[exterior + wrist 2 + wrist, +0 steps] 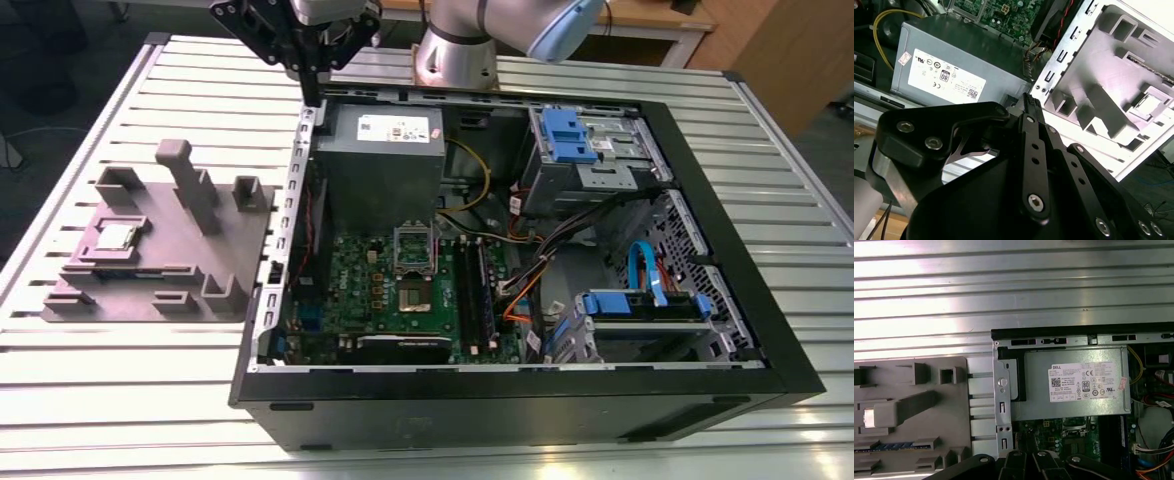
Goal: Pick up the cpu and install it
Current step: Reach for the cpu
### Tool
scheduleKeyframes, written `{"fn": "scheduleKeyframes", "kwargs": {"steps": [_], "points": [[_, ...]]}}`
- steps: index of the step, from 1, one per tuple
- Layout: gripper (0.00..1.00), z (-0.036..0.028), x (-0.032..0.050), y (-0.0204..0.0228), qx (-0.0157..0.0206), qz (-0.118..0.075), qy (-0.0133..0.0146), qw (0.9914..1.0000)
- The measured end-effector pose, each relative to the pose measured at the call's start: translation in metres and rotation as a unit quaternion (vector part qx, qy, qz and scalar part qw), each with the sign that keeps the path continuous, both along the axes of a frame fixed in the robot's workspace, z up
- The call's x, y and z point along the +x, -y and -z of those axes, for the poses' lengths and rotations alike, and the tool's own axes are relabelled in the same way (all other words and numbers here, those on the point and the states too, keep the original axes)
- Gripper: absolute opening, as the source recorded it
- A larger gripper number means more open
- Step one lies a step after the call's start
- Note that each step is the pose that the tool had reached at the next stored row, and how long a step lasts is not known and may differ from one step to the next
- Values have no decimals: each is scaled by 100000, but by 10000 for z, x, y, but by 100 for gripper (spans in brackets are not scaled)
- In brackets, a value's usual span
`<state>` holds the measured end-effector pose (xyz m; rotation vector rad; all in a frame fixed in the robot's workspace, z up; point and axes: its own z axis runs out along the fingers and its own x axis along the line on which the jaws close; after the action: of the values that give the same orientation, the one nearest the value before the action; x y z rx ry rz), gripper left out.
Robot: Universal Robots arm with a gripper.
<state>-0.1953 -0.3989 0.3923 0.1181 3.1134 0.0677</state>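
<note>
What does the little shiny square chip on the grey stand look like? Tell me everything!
The small, flat, square cpu chip has a silver-grey metal top with a thin darker rim. It lies flat, face up, in a square seat on the grey plastic-looking holder, at the exterior view's left of the open black computer case. Only the holder touches it; the black gripper hangs apart from it, above the case's back edge.

The arm [461, 45] is bending toward the exterior view's left, and its gripper [311, 92] is pointing down, fingers [1029, 125] pressed together, holding nothing.
</note>
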Motion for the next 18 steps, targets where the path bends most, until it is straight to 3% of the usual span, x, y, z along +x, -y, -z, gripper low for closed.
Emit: {"fn": "scheduleKeyframes", "kwargs": {"steps": [18], "points": [[10,2,-52,0,-2,-2,-4,100000]]}}
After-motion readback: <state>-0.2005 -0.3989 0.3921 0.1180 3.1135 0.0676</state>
